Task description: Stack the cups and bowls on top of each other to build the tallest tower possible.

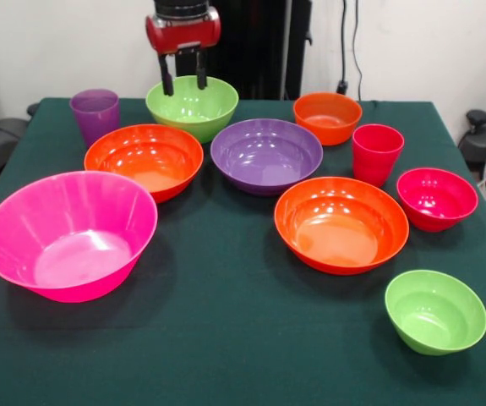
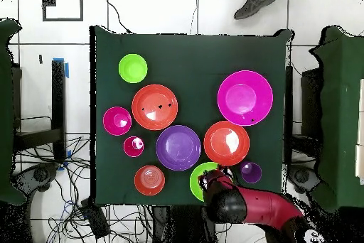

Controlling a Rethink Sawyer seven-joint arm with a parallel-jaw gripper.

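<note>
Hanging wide open and empty over the far lime green bowl [image 1: 192,106], the end effector [image 1: 183,79] nears its rim.

Dark green tablecloth [image 1: 226,338], tangled cables [image 2: 43,176] on white floor, person's shoe [image 2: 257,3]

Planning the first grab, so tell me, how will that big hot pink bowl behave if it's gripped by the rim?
The hot pink bowl looks like thin glossy plastic, so probably light but slippery. Its wide flared wall may flex or tilt in a rim pinch. It stands right up against an orange bowl, so tipping could disturb that.
</note>
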